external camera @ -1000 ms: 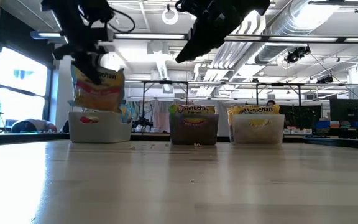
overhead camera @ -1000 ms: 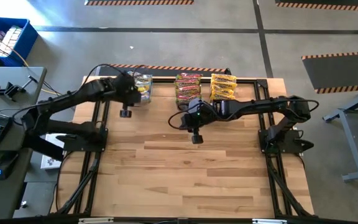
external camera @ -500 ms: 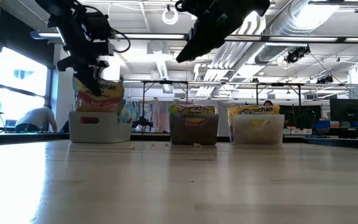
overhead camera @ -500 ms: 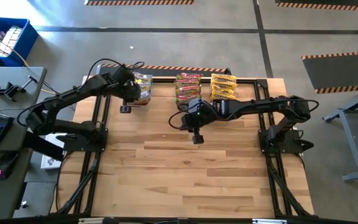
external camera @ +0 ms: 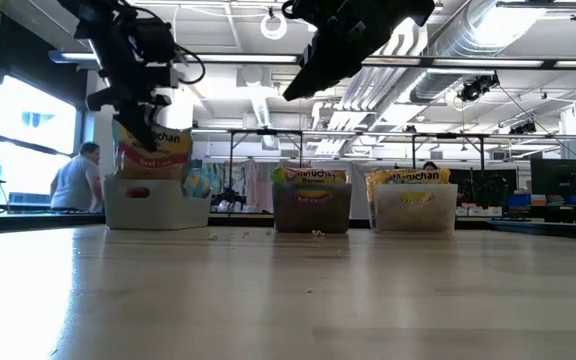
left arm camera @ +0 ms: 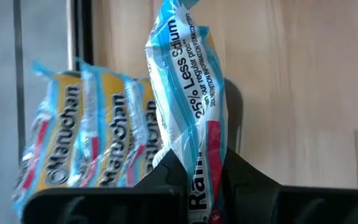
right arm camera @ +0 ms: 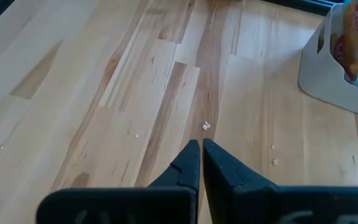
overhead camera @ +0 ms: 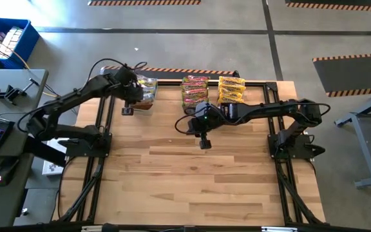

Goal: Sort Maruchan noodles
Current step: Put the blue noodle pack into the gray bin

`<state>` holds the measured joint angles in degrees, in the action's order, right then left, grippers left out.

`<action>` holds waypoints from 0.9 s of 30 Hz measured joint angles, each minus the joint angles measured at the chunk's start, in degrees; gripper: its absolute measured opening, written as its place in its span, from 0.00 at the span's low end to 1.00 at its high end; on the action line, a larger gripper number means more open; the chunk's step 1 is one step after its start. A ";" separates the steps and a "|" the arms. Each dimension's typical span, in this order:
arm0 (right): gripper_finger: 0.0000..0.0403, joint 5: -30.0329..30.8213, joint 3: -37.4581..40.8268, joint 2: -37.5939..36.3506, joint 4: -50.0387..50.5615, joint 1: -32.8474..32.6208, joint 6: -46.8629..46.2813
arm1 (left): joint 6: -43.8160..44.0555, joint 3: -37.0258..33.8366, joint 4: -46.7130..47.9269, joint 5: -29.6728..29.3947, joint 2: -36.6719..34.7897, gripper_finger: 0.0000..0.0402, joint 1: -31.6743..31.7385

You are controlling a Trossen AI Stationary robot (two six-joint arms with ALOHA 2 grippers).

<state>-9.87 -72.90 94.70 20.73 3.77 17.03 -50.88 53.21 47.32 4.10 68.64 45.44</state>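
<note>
My left gripper [external camera: 140, 128] is shut on a yellow, red and blue-white Maruchan noodle packet [external camera: 154, 152] at the table's far left. The packet hangs over the white left tub [external camera: 154, 206], its lower side behind the tub's wall. Several more packets [left arm camera: 79, 140] stand on edge in that tub. The dark middle tub [overhead camera: 195, 91] and the clear right tub [overhead camera: 232, 89] also hold noodle packets. My right gripper [right arm camera: 201, 155] hangs shut with nothing in it over bare wood near the middle tub [overhead camera: 182, 124]. My left gripper pinches the long upper side of the packet [left arm camera: 199, 149] between its two fingers. The fingers slant down from above, and the packet hangs below them, upright. Its lower side is inside the left tub; whether it rests on anything there is hidden by the tub's wall.
The three tubs stand in a row along the table's far edge. Crumbs [right arm camera: 206, 126] lie on the wood in front of them. The near half of the table [overhead camera: 198, 187] is bare wood. A person [external camera: 73, 180] shows in the room beyond.
My left gripper has carried the packet toward the table's far edge and a little down, over the left tub. The packet's lower side now sits behind the tub's wall. The left gripper stays shut on it.
</note>
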 joint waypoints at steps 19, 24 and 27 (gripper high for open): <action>0.00 -0.24 0.02 0.02 -0.04 0.00 1.06 | -1.10 -0.94 1.58 4.41 3.11 0.06 2.22; 0.00 -0.28 0.02 0.02 0.00 0.00 1.08 | -0.48 -0.94 0.08 4.16 5.55 0.13 2.22; 0.00 -0.32 0.04 0.02 0.00 0.00 1.37 | 0.99 -0.94 -0.51 2.82 7.60 0.18 2.22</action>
<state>-10.19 -72.86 94.72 20.73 3.77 18.40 -49.90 52.27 46.81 6.93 76.24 47.66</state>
